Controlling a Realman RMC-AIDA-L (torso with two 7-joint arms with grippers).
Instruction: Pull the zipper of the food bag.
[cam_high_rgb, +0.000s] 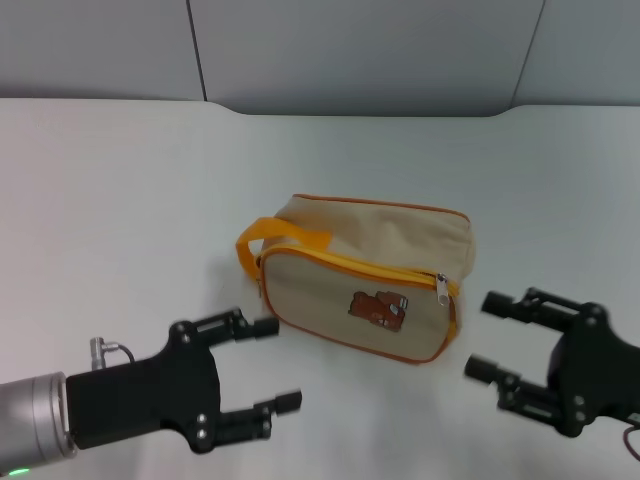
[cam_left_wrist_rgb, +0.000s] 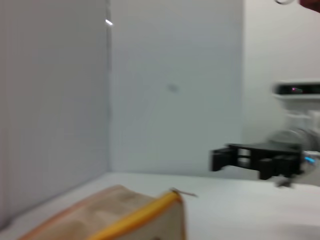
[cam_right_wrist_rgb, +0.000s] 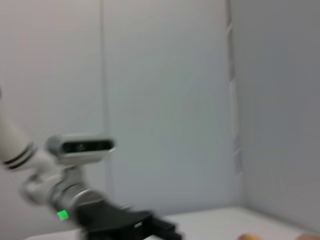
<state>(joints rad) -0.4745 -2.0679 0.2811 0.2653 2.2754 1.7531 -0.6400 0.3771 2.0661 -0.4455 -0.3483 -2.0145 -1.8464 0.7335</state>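
we see the boxy beige canvas food bag (cam_high_rgb: 365, 285) with orange piping lying near the middle of the white table (cam_high_rgb: 120, 190), its orange loop handle (cam_high_rgb: 275, 236) toward our left. the orange-taped zipper (cam_high_rgb: 370, 268) runs along its near top edge, the small silver pull tab (cam_high_rgb: 442, 289) at the end toward our right. our black left tool (cam_high_rgb: 272, 365) hovers spread, near the bag's left front. our black right tool (cam_high_rgb: 488, 337) hangs spread just beside the bag's right end.

You have the food bag (cam_high_rgb: 365, 275) mid-surface (cam_high_rgb: 120, 200), its zipper (cam_high_rgb: 442, 288) pull toward the right end; left gripper (cam_high_rgb: 270, 365) flanks it front-left, right gripper (cam_high_rgb: 490, 337) front-right, both apart from it.
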